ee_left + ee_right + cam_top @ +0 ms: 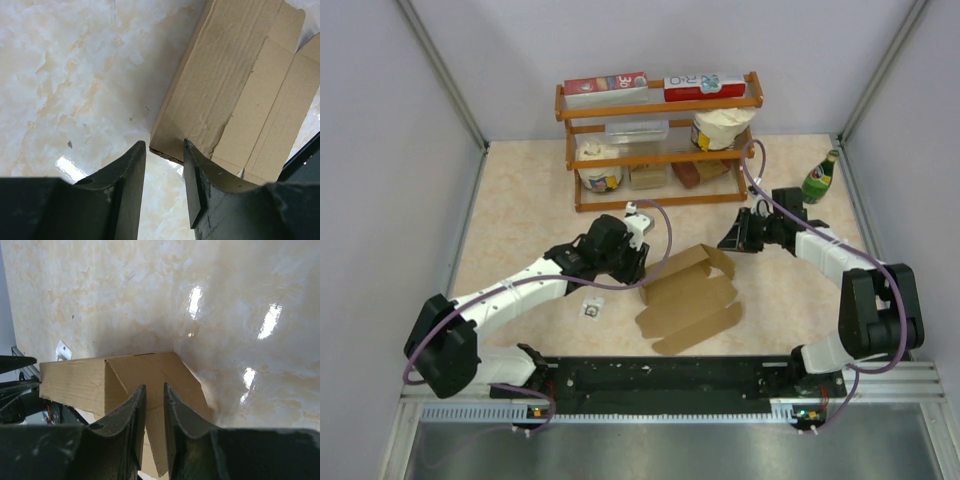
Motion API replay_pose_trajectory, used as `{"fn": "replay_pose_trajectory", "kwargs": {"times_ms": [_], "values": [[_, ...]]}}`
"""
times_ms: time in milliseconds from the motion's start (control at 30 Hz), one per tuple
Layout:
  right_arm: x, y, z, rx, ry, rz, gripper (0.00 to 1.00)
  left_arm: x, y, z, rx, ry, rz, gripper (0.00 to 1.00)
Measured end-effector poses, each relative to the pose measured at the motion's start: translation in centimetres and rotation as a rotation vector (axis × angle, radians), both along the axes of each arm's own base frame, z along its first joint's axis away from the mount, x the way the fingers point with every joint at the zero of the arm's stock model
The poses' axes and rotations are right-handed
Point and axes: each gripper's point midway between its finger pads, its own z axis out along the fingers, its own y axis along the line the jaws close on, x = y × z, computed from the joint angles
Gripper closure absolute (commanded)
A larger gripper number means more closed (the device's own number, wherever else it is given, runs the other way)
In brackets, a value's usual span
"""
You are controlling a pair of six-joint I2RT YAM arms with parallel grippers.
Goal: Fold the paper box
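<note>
Presently we find the paper box (pixel 690 300) lying on the table (pixel 520 200) near its middle, somewhat toward the near edge. It is part-formed: flat flaps spread toward the near edge, and one wall raised along its far side.

The left gripper (pixel 638 264) stands at the box's left end. In the left wrist view, the box's corner (pixel 225 90) sits just ahead of the left gripper (pixel 162 145). The jaws stand apart with bare table showing between them, and nothing is held. One fingertip (pixel 192 155) meets or overlaps the box's lower edge near that corner; we cannot tell whether it presses on the card. The other fingertip is clear of the box.

The right gripper (pixel 730 240) is at the far right end of the box, beside the raised wall. In the right wrist view, its fingers (pixel 125 425) are drawn close, leaving a narrow slot at the right gripper (pixel 155 387). Through the slot and around it we see the box's angled panel (pixel 75 382). We cannot tell whether a flap is pinched in that slot or merely lies behind it.
</note>
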Motion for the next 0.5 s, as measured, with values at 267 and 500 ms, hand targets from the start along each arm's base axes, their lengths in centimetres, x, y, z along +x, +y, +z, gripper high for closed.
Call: {"fn": "replay_pose_trajectory", "kwargs": {"times_ms": [267,500], "values": [[-0.5,-0.1,0.0,-0.005,0.017,0.0,0.8,-0.6,-0.4,-0.9,0.016,0.02,-0.017,0.64],[-1.3,-0.2,0.5,-0.011,0.021,0.011,0.8,-1.1,-0.7,-1.2,0.02,0.028,-0.028,0.64]]}}
